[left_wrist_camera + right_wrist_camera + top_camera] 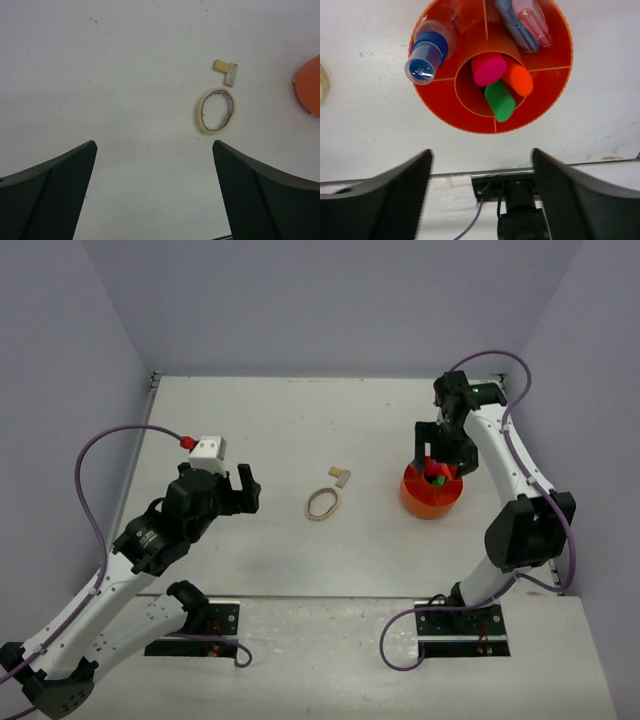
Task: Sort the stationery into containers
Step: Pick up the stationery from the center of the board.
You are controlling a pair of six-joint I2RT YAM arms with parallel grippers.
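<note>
The orange pot (470, 112) stands on the right part of the worktop (300, 410), about midway between its near and far edges. Its round middle compartment holds three highlighters on end, showing a pink end (488, 68), an orange end (518, 80) and a green end (500, 101), all touching one another. In an outer compartment a clear bottle with a blue collar (427, 50) leans out over the rim, and in another outer compartment lie a pastel blue highlighter (512, 22) and a pastel pink highlighter (535, 25) side by side (their far ends are cut off by the picture's edge). The right fingers (580, 195) hang straight above the pot, spread wide and grasping nothing. Well to the left of the pot, near the middle of the worktop, the roll of masking tape lies flat as an oval loop. Just beyond it toward the far edge sits the tiny tan block (221, 65), touching a small pale grey piece (232, 74). The left fingers (260, 195) hover over the left part of the worktop, released wide, apart from the tape and holding nothing.
</note>
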